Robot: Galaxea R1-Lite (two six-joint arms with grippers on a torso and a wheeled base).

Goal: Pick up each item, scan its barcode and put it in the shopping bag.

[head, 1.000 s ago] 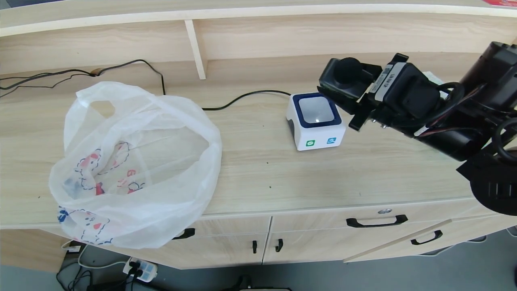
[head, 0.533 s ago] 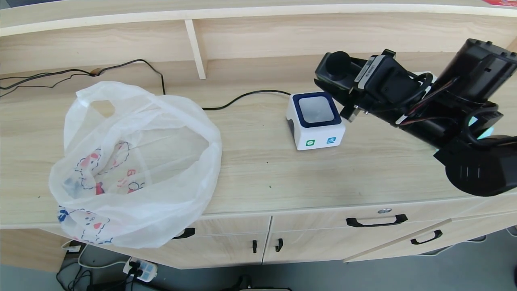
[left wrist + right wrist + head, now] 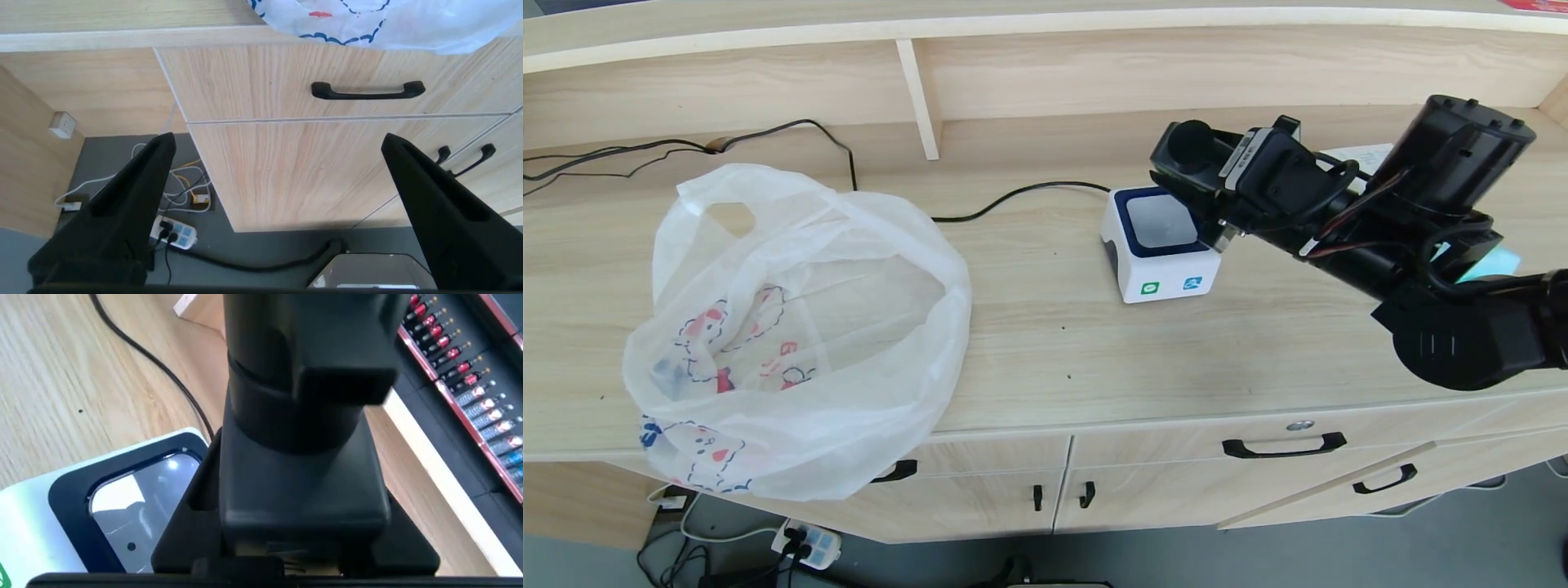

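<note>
Wood table (image 3: pixel 1054 343): your right gripper (image 3: pixel 1213 184) pinches a black item (image 3: pixel 1186 145) just over the scanner (image 3: pixel 1168 269). Looks like the scan step; shopping bag (image 3: pixel 792 327) drop not yet done. Left gripper (image 3: pixel 278 143) spread, empty.

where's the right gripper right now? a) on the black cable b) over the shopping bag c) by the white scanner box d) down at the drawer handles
c: the right gripper hangs at the white scanner box's far edge, well clear of the shopping bag.

Light wood counter (image 3: pixel 1094 351), raised ledge (image 3: pixel 1094 20) behind it, drawers (image 3: pixel 1176 469) w/ black handles (image 3: pixel 1284 447) below, power strip (image 3: pixel 809 545) on grey floor (image 3: pixel 1258 555) underneath.
</note>
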